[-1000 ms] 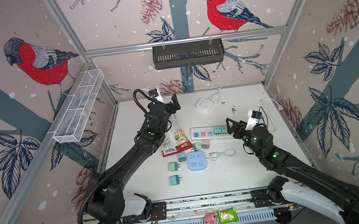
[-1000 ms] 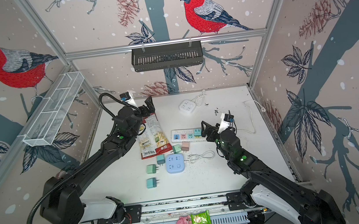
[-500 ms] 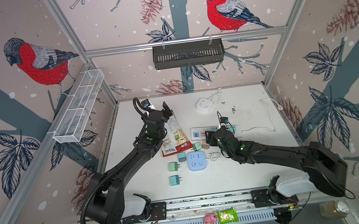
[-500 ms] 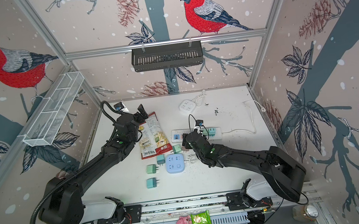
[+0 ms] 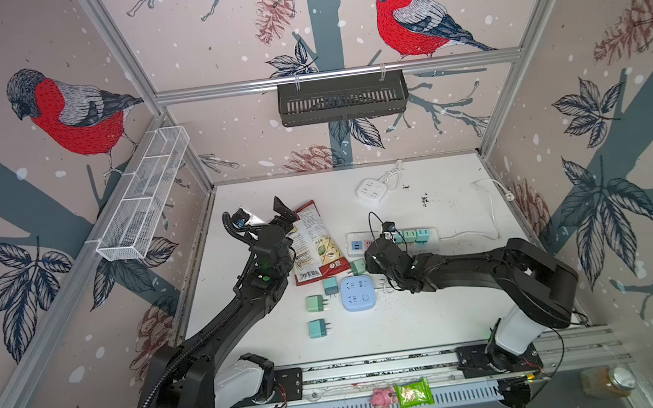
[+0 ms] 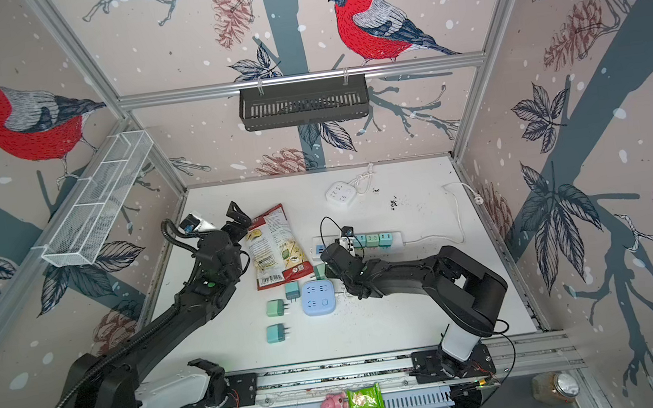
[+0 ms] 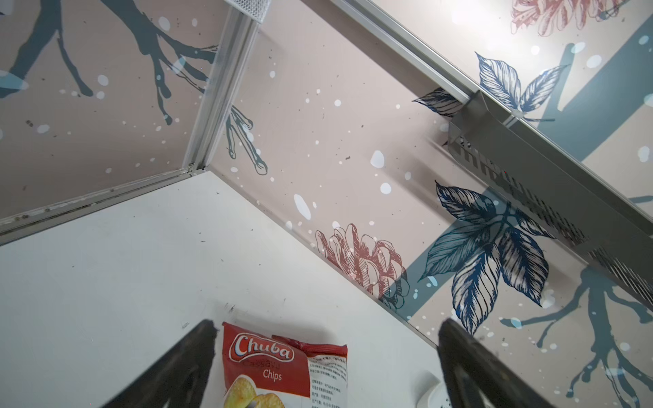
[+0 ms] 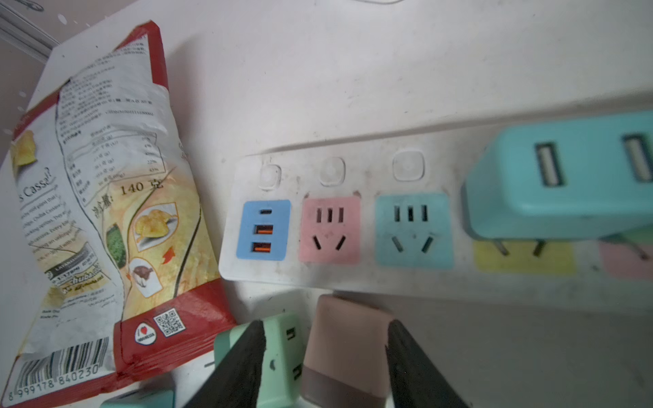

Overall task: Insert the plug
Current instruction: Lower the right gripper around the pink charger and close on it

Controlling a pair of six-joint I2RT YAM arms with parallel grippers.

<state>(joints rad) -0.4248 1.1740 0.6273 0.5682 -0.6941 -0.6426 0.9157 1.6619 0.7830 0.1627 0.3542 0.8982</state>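
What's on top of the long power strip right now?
Three teal-green USB adapters stand in a row at the cord end of the power strip. Its blue USB panel, pink socket and teal socket are bare. What lies under the adapters is mostly covered.

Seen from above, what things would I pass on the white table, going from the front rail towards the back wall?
In a top view: teal plug → green plug → chips bag → white socket cube.

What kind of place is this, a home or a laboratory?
Probably a robot test cell: a left arm and a right arm on a rail, an aluminium frame with bird-print panels.
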